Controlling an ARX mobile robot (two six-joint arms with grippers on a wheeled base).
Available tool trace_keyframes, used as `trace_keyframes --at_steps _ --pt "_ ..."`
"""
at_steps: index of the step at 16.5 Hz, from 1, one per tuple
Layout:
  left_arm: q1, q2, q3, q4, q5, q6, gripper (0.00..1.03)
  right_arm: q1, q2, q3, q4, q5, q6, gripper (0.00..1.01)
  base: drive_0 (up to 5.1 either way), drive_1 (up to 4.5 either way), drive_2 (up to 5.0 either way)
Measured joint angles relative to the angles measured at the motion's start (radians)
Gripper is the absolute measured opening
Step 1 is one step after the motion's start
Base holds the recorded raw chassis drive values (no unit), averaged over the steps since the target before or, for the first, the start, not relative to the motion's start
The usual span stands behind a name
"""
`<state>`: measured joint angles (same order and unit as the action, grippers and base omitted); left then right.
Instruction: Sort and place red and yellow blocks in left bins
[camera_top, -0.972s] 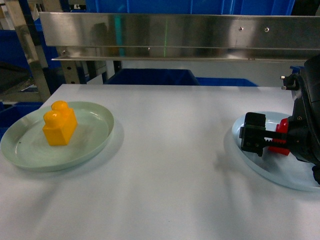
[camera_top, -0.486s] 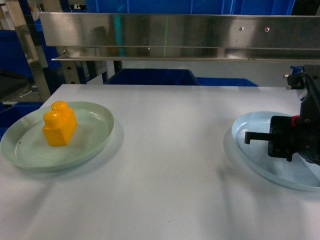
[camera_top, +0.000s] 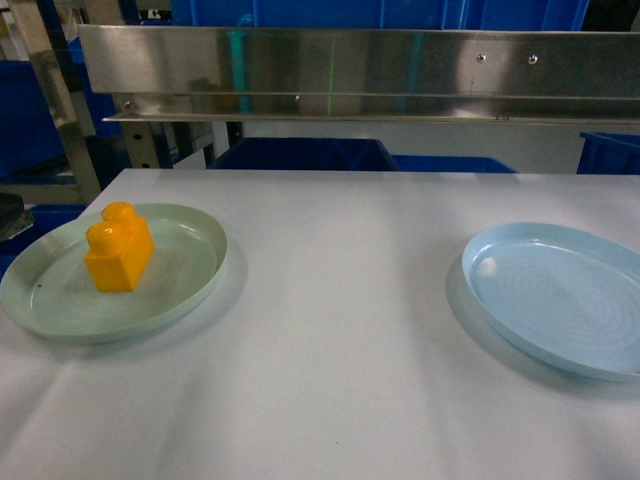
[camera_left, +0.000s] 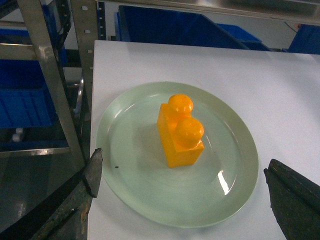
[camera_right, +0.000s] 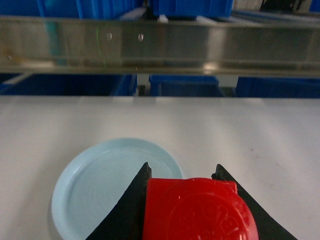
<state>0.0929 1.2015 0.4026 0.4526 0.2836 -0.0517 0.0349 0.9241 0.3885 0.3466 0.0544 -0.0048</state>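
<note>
We count two blocks and two plates on the white bench (camera_top: 330, 330): one yellow block (camera_top: 119, 248) with two studs stands upright at the middle of the green plate (camera_top: 190, 290) near the left edge, and one red block (camera_right: 199, 210) is pinched between the fingers of the right gripper (camera_right: 197, 200), above the bench just beside the blue plate (camera_right: 95, 190) near the right edge. The red block is cut off by the bottom of the right wrist view and only the tip of the left gripper appears in the head view. The left gripper (camera_left: 185, 200) hangs over the green plate with its jaws spread wide to either side of the yellow block, touching nothing.
</note>
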Motion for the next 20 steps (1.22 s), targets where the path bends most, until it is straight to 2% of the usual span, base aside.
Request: trace_keyframes --at_steps 2,3,4,5,7,9,10,12,13,14,15,20 --pt "-0.007 -0.009 -0.033 0.014 -0.017 0.001 0.98 -0.124 -0.303 -0.037 -0.148 -0.108 0.008 0.29 0.0 0.0 0.0" --pt "-0.014 -0.015 -0.047 0.026 -0.029 0.003 0.98 -0.151 -0.406 -0.045 -0.204 -0.127 0.012 0.29 0.0 0.0 0.0" --pt "-0.033 -0.017 -0.055 0.044 -0.045 0.008 0.98 -0.138 -0.484 -0.055 -0.246 -0.134 0.015 0.29 0.0 0.0 0.0" --pt "-0.046 -0.02 -0.056 0.061 -0.063 0.017 0.98 -0.104 -0.508 -0.062 -0.246 -0.133 0.016 0.29 0.0 0.0 0.0" --pt "-0.053 -0.026 -0.056 0.111 -0.111 0.059 0.98 -0.063 -0.478 -0.077 -0.241 -0.098 0.023 0.29 0.0 0.0 0.0" --pt "-0.058 -0.024 -0.055 0.214 -0.192 0.162 0.98 -0.04 -0.465 -0.092 -0.241 -0.081 0.032 0.29 0.0 0.0 0.0" --pt "-0.058 -0.021 -0.043 0.207 -0.198 0.209 0.98 -0.033 -0.465 -0.093 -0.236 -0.079 0.035 0.29 0.0 0.0 0.0" --pt "-0.066 0.005 -0.042 0.227 -0.206 0.275 0.98 -0.033 -0.465 -0.097 -0.239 -0.076 0.04 0.29 0.0 0.0 0.0" --pt "-0.086 0.02 -0.044 0.283 -0.227 0.325 0.98 -0.033 -0.463 -0.105 -0.241 -0.077 0.042 0.29 0.0 0.0 0.0" --pt "-0.1 0.021 -0.044 0.288 -0.232 0.354 0.98 -0.033 -0.459 -0.107 -0.24 -0.077 0.042 0.29 0.0 0.0 0.0" --pt "-0.105 0.021 -0.044 0.249 -0.231 0.359 0.98 -0.033 -0.458 -0.108 -0.241 -0.077 0.047 0.29 0.0 0.0 0.0" --pt "-0.086 0.019 -0.032 0.143 -0.203 0.312 0.98 -0.035 -0.452 -0.108 -0.24 -0.077 0.057 0.29 0.0 0.0 0.0"
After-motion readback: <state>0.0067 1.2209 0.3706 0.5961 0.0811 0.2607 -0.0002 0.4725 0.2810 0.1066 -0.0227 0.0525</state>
